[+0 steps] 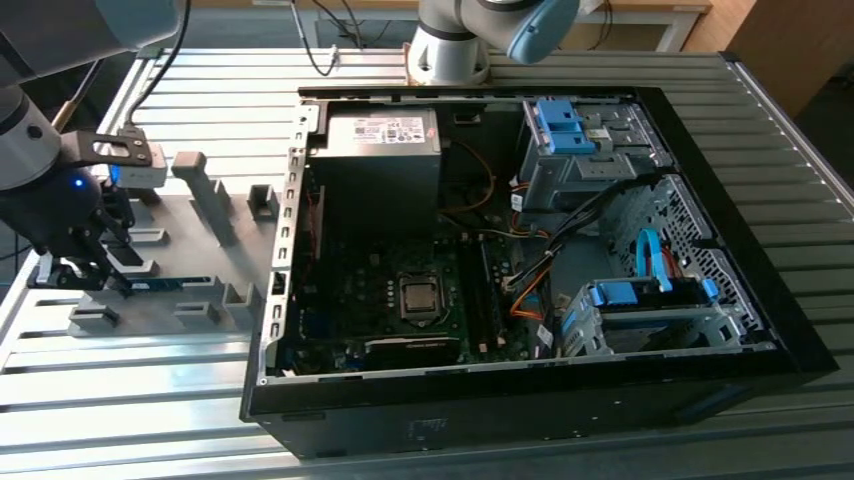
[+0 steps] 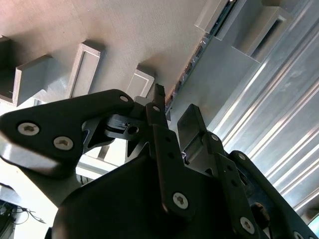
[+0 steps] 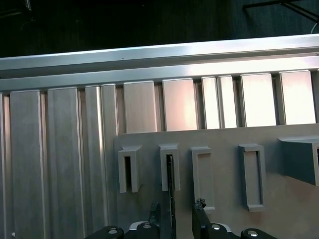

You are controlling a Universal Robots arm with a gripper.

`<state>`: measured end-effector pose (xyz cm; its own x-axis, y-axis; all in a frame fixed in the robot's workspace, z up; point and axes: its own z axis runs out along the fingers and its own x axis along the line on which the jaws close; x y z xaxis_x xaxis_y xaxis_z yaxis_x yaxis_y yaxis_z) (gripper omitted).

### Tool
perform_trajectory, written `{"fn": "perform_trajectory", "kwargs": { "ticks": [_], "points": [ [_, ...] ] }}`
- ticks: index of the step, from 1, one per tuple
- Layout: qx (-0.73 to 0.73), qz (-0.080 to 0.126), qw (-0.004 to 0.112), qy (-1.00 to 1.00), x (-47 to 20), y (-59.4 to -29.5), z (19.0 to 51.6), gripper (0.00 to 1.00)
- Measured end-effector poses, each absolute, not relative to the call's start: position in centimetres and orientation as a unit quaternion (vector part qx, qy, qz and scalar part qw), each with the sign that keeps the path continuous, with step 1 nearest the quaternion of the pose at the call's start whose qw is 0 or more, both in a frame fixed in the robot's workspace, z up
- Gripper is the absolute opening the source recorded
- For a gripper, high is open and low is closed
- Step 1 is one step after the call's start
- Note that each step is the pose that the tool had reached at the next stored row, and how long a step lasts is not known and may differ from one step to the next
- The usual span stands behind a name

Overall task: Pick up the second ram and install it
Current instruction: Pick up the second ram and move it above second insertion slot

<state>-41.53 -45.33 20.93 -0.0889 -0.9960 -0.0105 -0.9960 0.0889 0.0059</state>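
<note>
The second ram (image 1: pixel 167 283) is a thin blue-teal stick standing on edge in slots of the grey holder plate (image 1: pixel 200 240), at the exterior view's left. In both wrist views it appears as a narrow dark edge (image 3: pixel 170 184) (image 2: pixel 199 50) running away from the fingers. My gripper (image 1: pixel 107 275) hangs low over the stick's near end. Its two black fingertips (image 3: pixel 155 208) stand one on each side of the ram, with a gap between each and the stick. The gripper (image 3: pixel 177 206) (image 2: pixel 175 104) is open and holds nothing.
The open black computer case (image 1: pixel 534 380) lies on the slatted aluminium table (image 1: pixel 134 400), to the exterior view's right of the holder plate. Inside are the motherboard (image 1: pixel 414 300), a grey power supply (image 1: pixel 380 130) and blue drive brackets (image 1: pixel 561 125). Tall grey holder blocks (image 1: pixel 200 185) rise beside the gripper.
</note>
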Motion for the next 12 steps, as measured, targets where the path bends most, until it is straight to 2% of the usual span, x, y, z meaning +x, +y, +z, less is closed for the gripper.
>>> {"fn": "perform_trajectory", "kwargs": {
  "ticks": [12],
  "points": [
    [-0.675, 0.005, 0.002, 0.738, -41.53, -45.34, 20.1, 0.38]
  ]
}}
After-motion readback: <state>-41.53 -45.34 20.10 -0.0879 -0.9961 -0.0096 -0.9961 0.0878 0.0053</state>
